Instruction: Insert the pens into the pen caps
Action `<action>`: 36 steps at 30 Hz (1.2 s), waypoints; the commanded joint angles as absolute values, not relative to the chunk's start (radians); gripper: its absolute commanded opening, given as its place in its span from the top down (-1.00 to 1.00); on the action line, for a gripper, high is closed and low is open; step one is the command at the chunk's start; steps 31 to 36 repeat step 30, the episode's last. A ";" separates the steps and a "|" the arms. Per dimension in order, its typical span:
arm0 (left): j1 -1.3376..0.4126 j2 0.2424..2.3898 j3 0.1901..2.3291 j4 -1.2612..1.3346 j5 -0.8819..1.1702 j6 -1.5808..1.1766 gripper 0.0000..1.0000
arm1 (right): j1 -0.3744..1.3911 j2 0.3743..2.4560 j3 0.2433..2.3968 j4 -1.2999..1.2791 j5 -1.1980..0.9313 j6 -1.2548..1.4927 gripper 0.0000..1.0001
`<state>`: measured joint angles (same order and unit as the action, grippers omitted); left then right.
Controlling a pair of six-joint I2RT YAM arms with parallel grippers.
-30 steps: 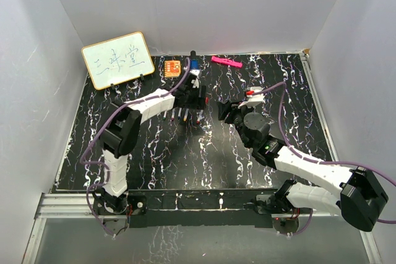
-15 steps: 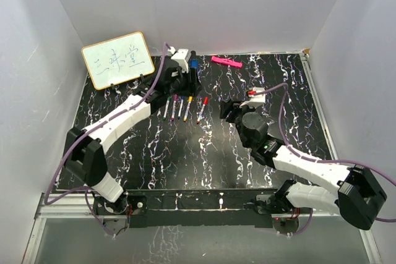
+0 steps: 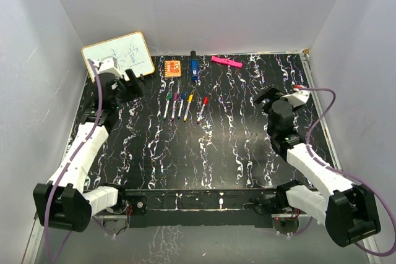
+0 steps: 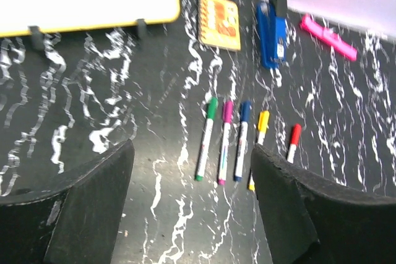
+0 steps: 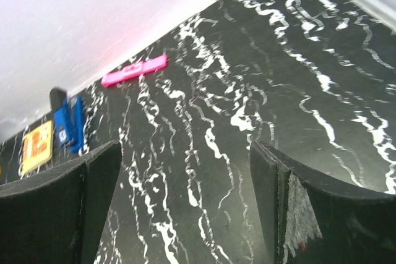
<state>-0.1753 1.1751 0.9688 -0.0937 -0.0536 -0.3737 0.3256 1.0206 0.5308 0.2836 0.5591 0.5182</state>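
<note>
Several white-barrelled pens lie side by side in a row at the table's middle back: green (image 3: pixel 167 106), purple (image 3: pixel 174 106), blue (image 3: pixel 181 106), yellow (image 3: pixel 189 107) and red (image 3: pixel 202 109). In the left wrist view the green pen (image 4: pixel 206 139), blue pen (image 4: pixel 241 141) and red pen (image 4: pixel 293 143) each carry a matching cap, such as the green cap (image 4: pixel 212 108), on the far end. No loose caps show. My left gripper (image 3: pixel 131 82) is open and empty, left of the row. My right gripper (image 3: pixel 265 96) is open and empty, right of the row.
A whiteboard (image 3: pixel 117 59) stands at the back left, close to my left gripper. An orange square (image 3: pixel 172 67), a blue stapler (image 3: pixel 193 66) and a pink bar (image 3: pixel 226 62) lie along the back wall. White walls enclose the table.
My left arm has swung away from the pens to the left, toward the whiteboard. My right arm has drawn back to the right. The row of pens now lies uncovered.
</note>
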 commanded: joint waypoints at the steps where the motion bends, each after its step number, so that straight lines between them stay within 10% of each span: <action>1: -0.075 1.122 0.983 -0.161 -0.100 -0.359 -0.51 | 0.253 0.956 0.527 0.230 0.642 0.622 -0.71; 6: -0.058 1.121 0.983 -0.188 0.016 -0.386 -0.97 | 0.240 0.922 0.520 0.183 0.668 0.649 -0.95; 36: -0.058 1.070 0.961 -0.316 -0.105 -0.427 -0.97 | 0.240 0.936 0.538 0.108 0.706 0.686 -0.96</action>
